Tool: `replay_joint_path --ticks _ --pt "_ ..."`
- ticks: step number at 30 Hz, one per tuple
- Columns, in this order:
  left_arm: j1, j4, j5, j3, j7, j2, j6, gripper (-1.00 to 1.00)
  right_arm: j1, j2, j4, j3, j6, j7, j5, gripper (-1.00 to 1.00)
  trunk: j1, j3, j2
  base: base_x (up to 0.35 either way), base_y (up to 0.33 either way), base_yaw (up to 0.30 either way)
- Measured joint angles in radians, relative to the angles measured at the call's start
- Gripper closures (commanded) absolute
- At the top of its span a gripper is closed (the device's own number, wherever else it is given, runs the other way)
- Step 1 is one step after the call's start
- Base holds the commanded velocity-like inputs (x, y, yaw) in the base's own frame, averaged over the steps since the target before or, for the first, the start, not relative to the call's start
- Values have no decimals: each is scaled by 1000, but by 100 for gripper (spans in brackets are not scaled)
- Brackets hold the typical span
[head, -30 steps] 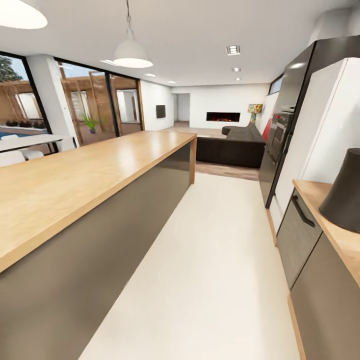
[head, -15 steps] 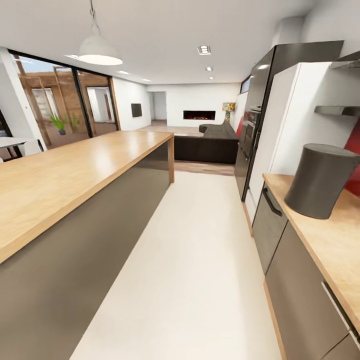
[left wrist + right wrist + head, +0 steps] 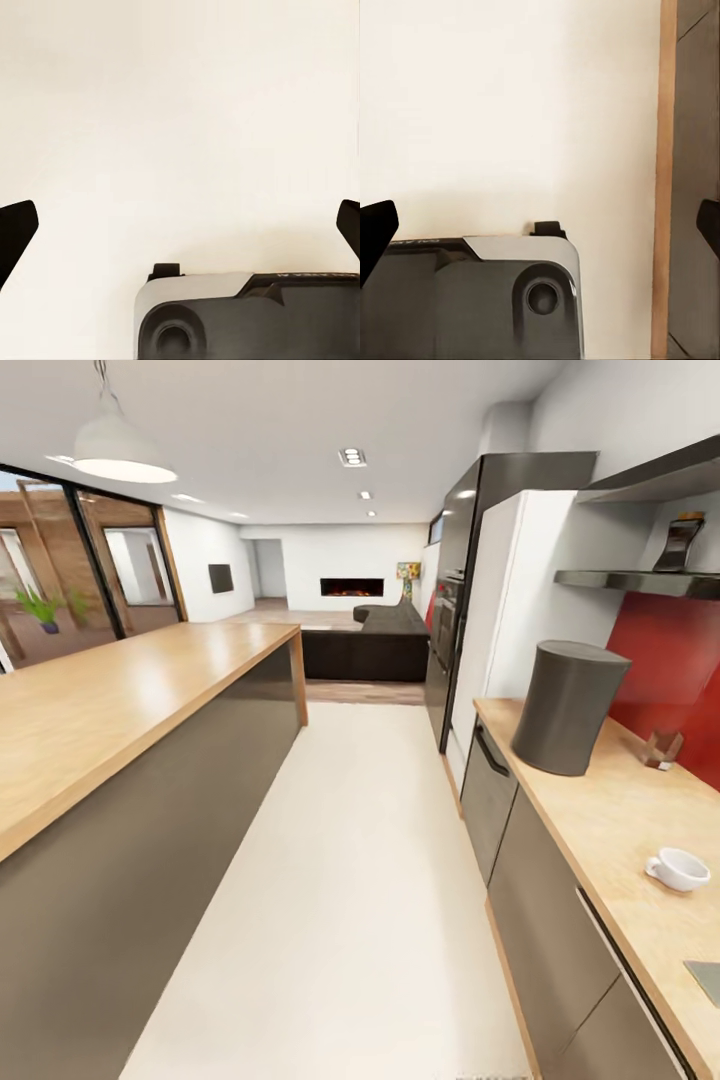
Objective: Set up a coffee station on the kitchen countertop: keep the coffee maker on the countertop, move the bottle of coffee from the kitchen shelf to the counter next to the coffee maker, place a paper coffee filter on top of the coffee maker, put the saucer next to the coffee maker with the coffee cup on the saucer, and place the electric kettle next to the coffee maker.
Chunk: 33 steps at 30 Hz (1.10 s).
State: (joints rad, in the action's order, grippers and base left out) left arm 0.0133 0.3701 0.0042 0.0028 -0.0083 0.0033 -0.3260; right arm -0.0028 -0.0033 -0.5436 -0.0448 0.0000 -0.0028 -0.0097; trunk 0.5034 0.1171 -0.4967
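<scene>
A white coffee cup (image 3: 677, 868) stands on the wooden countertop (image 3: 610, 820) along the right wall. On the dark wall shelf (image 3: 640, 580) above it sits a dark tilted object with a brownish top (image 3: 680, 542), too small to identify. A small brown glassy item (image 3: 662, 748) rests by the red backsplash. In the left wrist view, my left gripper (image 3: 180, 225) is open over the pale floor, its dark fingertips (image 3: 15, 229) far apart and nothing between them. Beside the cabinet's wooden edge (image 3: 664, 180), my right gripper (image 3: 540, 225) is open too, and empty.
A tall dark grey cylinder (image 3: 568, 706) stands at the counter's far end by the white fridge (image 3: 500, 610). A long wooden-topped island (image 3: 120, 710) runs along the left. A pale floor aisle (image 3: 360, 880) lies between them. A grey flat corner (image 3: 706, 980) shows at the counter's near end.
The head camera has turned right, so the whole picture slid left. The cup and more of the right counter, the red backsplash and the shelf have come into view.
</scene>
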Motion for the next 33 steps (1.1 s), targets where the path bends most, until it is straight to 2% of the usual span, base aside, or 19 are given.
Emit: replay_joint_path --ticks 6,15,33 --pt "0 0 0 0 0 0 0 -100 0 0 0 0 0 0 0 -100 -23 -16 42 0 0 -300" --pt "-1 1 -1 0 0 1 -1 -100 0 0 0 0 0 0 0 -100 -23 -10 43 -12 19 -296" --pt "-2 2 0 0 0 0 -1 -100 0 0 0 0 0 0 0 -100 -23 0 43 -205 240 -293"
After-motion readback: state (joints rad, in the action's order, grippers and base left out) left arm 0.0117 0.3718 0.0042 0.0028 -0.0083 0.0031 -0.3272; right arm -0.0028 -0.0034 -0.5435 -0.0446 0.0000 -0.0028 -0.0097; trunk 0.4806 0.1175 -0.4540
